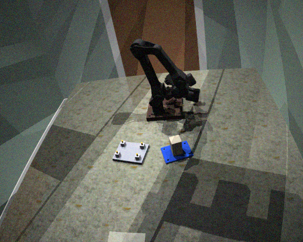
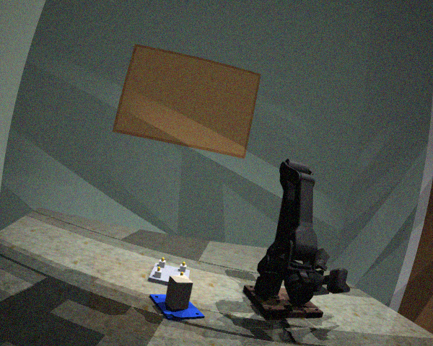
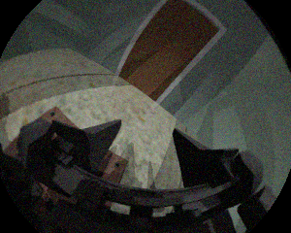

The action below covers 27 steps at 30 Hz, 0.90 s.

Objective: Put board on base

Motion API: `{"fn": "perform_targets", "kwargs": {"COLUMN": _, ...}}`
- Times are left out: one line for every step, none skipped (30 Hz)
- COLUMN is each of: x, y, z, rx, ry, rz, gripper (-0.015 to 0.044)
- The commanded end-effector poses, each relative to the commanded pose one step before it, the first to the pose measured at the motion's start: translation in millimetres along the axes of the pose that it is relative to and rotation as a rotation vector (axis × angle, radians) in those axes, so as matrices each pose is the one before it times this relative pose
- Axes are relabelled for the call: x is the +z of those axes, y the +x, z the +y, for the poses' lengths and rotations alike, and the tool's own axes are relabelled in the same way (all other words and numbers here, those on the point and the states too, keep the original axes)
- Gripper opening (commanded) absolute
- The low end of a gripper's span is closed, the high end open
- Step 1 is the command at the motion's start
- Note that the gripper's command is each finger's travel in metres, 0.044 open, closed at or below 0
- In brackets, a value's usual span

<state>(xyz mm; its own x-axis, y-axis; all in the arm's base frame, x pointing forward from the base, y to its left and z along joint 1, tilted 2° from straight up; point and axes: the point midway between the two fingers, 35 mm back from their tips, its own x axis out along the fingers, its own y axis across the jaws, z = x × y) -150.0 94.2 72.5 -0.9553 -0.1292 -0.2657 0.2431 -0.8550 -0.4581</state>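
Table (image 1: 94, 187) (image 2: 108, 253) (image 3: 150, 109), bearing all items. Arm (image 1: 169, 61) (image 2: 302, 208), folded over its base plate. Grey base (image 1: 131, 152) (image 2: 168, 273), pins up, unfilled. Blue board (image 1: 169, 155) (image 2: 192, 311), beside it, handle (image 1: 175, 145) (image 2: 178, 293) upright. Gripper (image 3: 147, 127): spread wide, holding nothing, aimed away; board lies on the pinned base's side of the arm, so the reach likely needs the wrist swung round.
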Motion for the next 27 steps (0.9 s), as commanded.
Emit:
{"fn": "perform_targets", "kwargs": {"x": -1.25, "y": -0.99, "z": -1.45, "rx": -0.00062, "ry": 0.0124, "rz": 0.00779, "gripper": 0.0426}}
{"fn": "perform_targets", "kwargs": {"x": -3.71, "y": -3.07, "z": -4.35, "rx": -0.00240, "ry": 0.0375, "rz": 0.02336, "gripper": 0.0440}}
{"fn": "perform_targets", "kwargs": {"x": -6.00, "y": -5.44, "z": -7.28, "rx": -0.00575, "ry": 0.0633, "rz": 0.03880, "gripper": 0.0440}}
{"fn": "perform_targets", "kwargs": {"x": -6.94, "y": -7.07, "z": -8.95, "rx": -0.00988, "ry": 0.0781, "rz": 0.04666, "gripper": 0.0440}}
{"fn": "perform_targets", "kwargs": {"x": -6.56, "y": -7.53, "z": -9.10, "rx": -0.01298, "ry": 0.0797, "rz": 0.04597, "gripper": 0.0440}}
{"fn": "perform_targets", "kwargs": {"x": -6.21, "y": -7.96, "z": -9.21, "rx": -0.01597, "ry": 0.0812, "rz": 0.04504, "gripper": 0.0440}}
{"fn": "perform_targets", "kwargs": {"x": -5.90, "y": -8.36, "z": -9.31, "rx": -0.01883, "ry": 0.0826, "rz": 0.04389, "gripper": 0.0440}}
{"fn": "perform_targets", "kwargs": {"x": -5.62, "y": -8.73, "z": -9.39, "rx": -0.02156, "ry": 0.0841, "rz": 0.04254, "gripper": 0.0440}}
{"fn": "perform_targets", "kwargs": {"x": -5.38, "y": -9.08, "z": -9.46, "rx": -0.02412, "ry": 0.0856, "rz": 0.04100, "gripper": 0.0440}}
{"fn": "perform_targets", "kwargs": {"x": -5.18, "y": -9.39, "z": -9.53, "rx": -0.02652, "ry": 0.0870, "rz": 0.03931, "gripper": 0.0440}}
{"fn": "perform_targets", "kwargs": {"x": -4.75, "y": -9.91, "z": -9.83, "rx": -0.03021, "ry": 0.0882, "rz": 0.03629, "gripper": 0.0440}}
{"fn": "perform_targets", "kwargs": {"x": -4.60, "y": -10.16, "z": -9.91, "rx": -0.03221, "ry": 0.0896, "rz": 0.03429, "gripper": 0.0440}}
{"fn": "perform_targets", "kwargs": {"x": -4.47, "y": -10.38, "z": -10.01, "rx": -0.03402, "ry": 0.0910, "rz": 0.03217, "gripper": 0.0440}}
{"fn": "perform_targets", "kwargs": {"x": -4.36, "y": -10.57, "z": -10.13, "rx": -0.03563, "ry": 0.0924, "rz": 0.02999, "gripper": 0.0440}}
{"fn": "perform_targets", "kwargs": {"x": -4.27, "y": -10.72, "z": -10.29, "rx": -0.03705, "ry": 0.0937, "rz": 0.02774, "gripper": 0.0440}}
{"fn": "perform_targets", "kwargs": {"x": -4.18, "y": -10.83, "z": -10.48, "rx": -0.03828, "ry": 0.0950, "rz": 0.02547, "gripper": 0.0440}}
{"fn": "perform_targets", "kwargs": {"x": -4.10, "y": -10.90, "z": -10.70, "rx": -0.03933, "ry": 0.0963, "rz": 0.02317, "gripper": 0.0440}}
{"fn": "perform_targets", "kwargs": {"x": -4.01, "y": -10.94, "z": -10.97, "rx": -0.04020, "ry": 0.0975, "rz": 0.02088, "gripper": 0.0440}}
{"fn": "perform_targets", "kwargs": {"x": -3.90, "y": -10.94, "z": -11.26, "rx": -0.04090, "ry": 0.0987, "rz": 0.01860, "gripper": 0.0440}}
{"fn": "perform_targets", "kwargs": {"x": -3.77, "y": -10.91, "z": -11.60, "rx": -0.04145, "ry": 0.0999, "rz": 0.01635, "gripper": 0.0440}}
{"fn": "perform_targets", "kwargs": {"x": -2.79, "y": -9.04, "z": -10.21, "rx": -0.03634, "ry": 0.0812, "rz": 0.01087, "gripper": 0.0440}}
{"fn": "perform_targets", "kwargs": {"x": -2.61, "y": -8.81, "z": -10.31, "rx": -0.03590, "ry": 0.0806, "rz": 0.00923, "gripper": 0.0440}}
{"fn": "perform_targets", "kwargs": {"x": -2.48, "y": -8.80, "z": -10.67, "rx": -0.03633, "ry": 0.0821, "rz": 0.00788, "gripper": 0.0440}}
{"fn": "perform_targets", "kwargs": {"x": -2.34, "y": -8.82, "z": -11.14, "rx": -0.03696, "ry": 0.0841, "rz": 0.00656, "gripper": 0.0440}}
{"fn": "perform_targets", "kwargs": {"x": -2.16, "y": -8.73, "z": -11.49, "rx": -0.03702, "ry": 0.0855, "rz": 0.00532, "gripper": 0.0440}}
{"fn": "perform_targets", "kwargs": {"x": -1.97, "y": -8.62, "z": -11.84, "rx": -0.03692, "ry": 0.0876, "rz": 0.00438, "gripper": 0.0440}}
{"fn": "perform_targets", "kwargs": {"x": -1.73, "y": -8.46, "z": -12.17, "rx": -0.03668, "ry": 0.0893, "rz": 0.00347, "gripper": 0.0440}}
